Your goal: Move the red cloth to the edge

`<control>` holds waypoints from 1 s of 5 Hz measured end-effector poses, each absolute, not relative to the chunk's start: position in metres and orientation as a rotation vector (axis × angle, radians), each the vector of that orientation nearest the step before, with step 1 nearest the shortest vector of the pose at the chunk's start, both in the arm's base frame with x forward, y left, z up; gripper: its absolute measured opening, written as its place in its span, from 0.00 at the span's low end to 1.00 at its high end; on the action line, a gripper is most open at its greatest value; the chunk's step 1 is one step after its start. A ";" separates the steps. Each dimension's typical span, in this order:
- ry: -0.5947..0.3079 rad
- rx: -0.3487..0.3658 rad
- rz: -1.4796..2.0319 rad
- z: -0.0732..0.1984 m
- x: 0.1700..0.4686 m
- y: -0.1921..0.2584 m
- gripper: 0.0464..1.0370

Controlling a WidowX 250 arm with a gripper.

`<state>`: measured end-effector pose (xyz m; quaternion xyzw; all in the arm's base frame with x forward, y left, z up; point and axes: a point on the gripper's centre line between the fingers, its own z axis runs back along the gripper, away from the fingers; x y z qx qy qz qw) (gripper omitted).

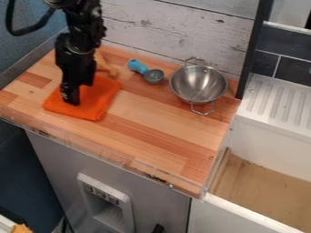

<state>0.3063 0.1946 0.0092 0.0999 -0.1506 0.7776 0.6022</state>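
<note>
Inspecting the camera view, I find the red cloth (100, 98) spread on the left part of the wooden counter (158, 118), its colour nearer orange. The gripper (71, 98) hangs down over it, its tip at the cloth. Whether it is grasping fabric or released, I cannot tell.

Progress: partial at best. The cloth lies near the front edge (124, 159), with a strip of wood between them, so I judge the placement incomplete. What remains is a short shift outward, if that is the edge intended (the order does not specify which).

Containers: one metal bowl (198, 84), two wire handles, upright towards the back right of the counter. I note only bare metal inside. Beside it lies a small grey cup (153, 76) with a blue handle (137, 66); its contents, if any, I cannot make out. To the right, the white sink (261, 150) has a tan, wood-like floor, and I record no items on the visible part.
</note>
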 end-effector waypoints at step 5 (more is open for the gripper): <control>-0.367 0.280 2.005 0.014 0.280 0.268 0.96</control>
